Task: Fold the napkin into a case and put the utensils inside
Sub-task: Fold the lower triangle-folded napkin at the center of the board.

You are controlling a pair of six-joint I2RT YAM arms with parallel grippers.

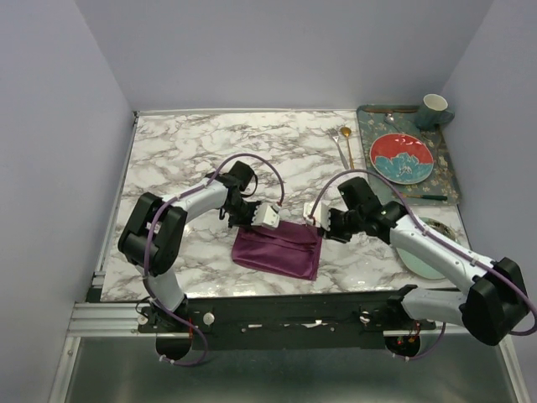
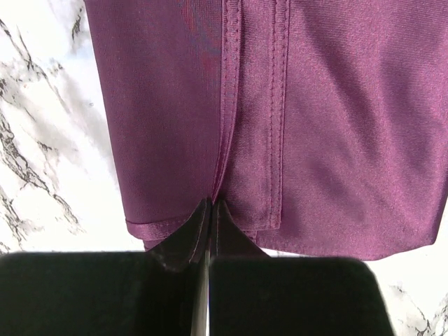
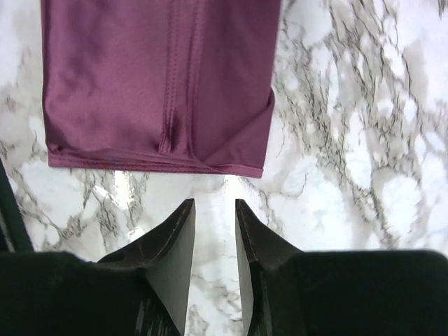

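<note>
Napkin (image 1: 277, 249) folded flat on table (image 1: 185, 143). Left gripper (image 2: 211, 204) pinches its edge. Right gripper (image 3: 214, 204) jaws apart, holding nothing, just beside cloth.

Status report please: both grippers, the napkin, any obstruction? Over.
Left gripper shut on napkin hem. Right gripper open, just off it. Napkin folded flat; utensils not yet inside, lying beyond it. Nothing on the napkin.
</note>
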